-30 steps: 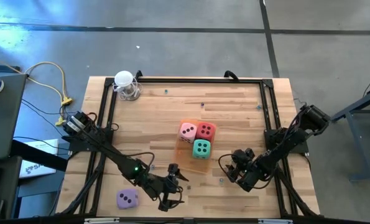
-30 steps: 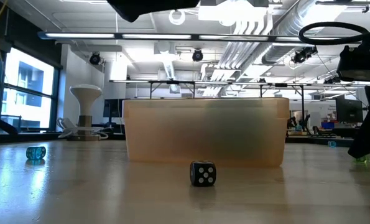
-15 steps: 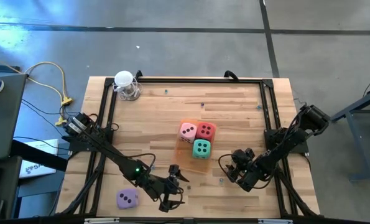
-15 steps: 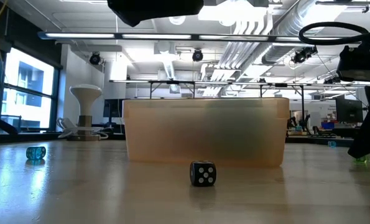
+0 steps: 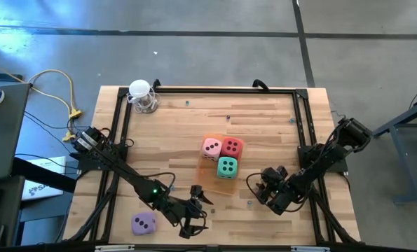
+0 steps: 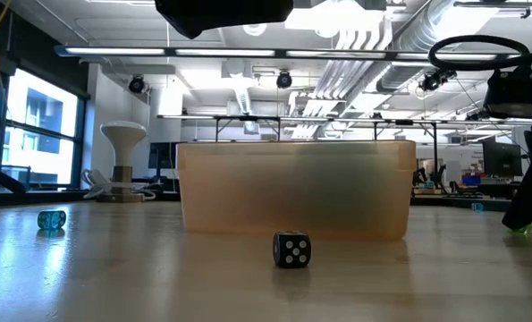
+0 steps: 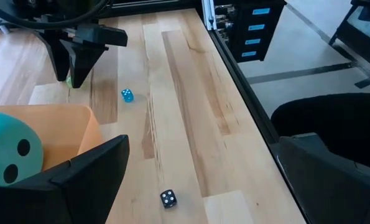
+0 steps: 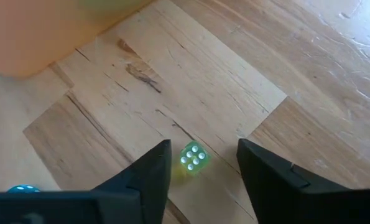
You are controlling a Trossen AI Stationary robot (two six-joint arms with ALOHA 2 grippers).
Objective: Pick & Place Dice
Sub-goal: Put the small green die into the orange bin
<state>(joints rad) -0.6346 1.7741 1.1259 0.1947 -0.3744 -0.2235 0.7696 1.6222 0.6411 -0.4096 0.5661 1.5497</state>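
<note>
The pink die [image 5: 212, 148], red die [image 5: 232, 147] and teal die [image 5: 227, 166] sit in the orange tray [image 5: 209, 175] at mid-table; the teal die [image 7: 10, 149] also shows in the left wrist view. The lilac die [image 5: 144, 224] rests on the wood near the near-left corner. My left gripper [image 5: 202, 212] hangs open to the right of the lilac die, above the table. My right gripper [image 5: 258, 189] is open and low, right of the tray, with a tiny green die [image 8: 194, 157] lying on the wood between its fingers, untouched.
A tiny black die [image 6: 291, 249] lies in front of the tray [image 6: 292, 190], under my left gripper [image 7: 203, 186]. A tiny blue die [image 7: 127, 95] lies beside my right gripper [image 7: 79, 59]. A white stand [image 5: 141, 94] is at the far-left corner. A black frame [image 5: 303, 140] borders the table.
</note>
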